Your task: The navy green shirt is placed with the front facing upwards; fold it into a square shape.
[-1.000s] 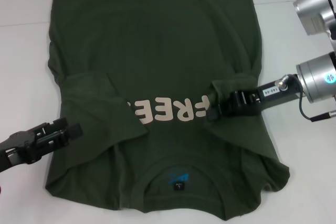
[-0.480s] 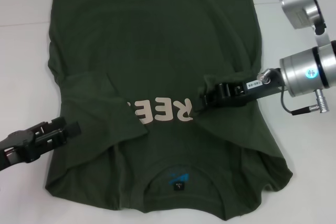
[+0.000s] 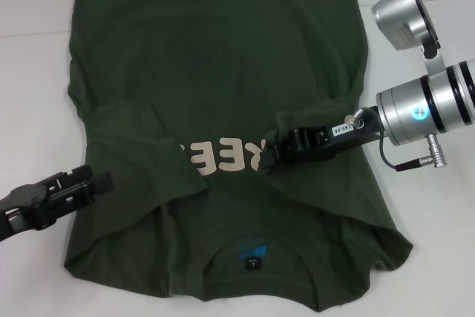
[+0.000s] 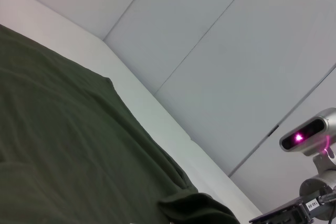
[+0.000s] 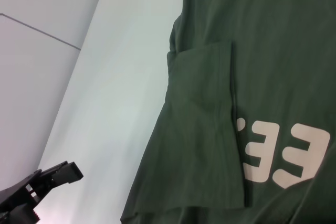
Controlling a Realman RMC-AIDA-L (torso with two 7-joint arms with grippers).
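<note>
One shirt, collar nearest robot.

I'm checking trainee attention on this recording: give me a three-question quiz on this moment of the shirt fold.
1. True or false: the left sleeve of the navy green shirt already lies folded inward over the chest.
2. Which hand grips fabric: (a) the left hand, (b) the right hand, (c) both?
3. Fill in: the neck label lies at the edge of the shirt ___ to the robot.

Key:
1. True; it covers the end of the cream lettering.
2. (b); it holds the right sleeve over the chest, while the left hand sits at the shirt's side edge.
3. Nearest.
</note>
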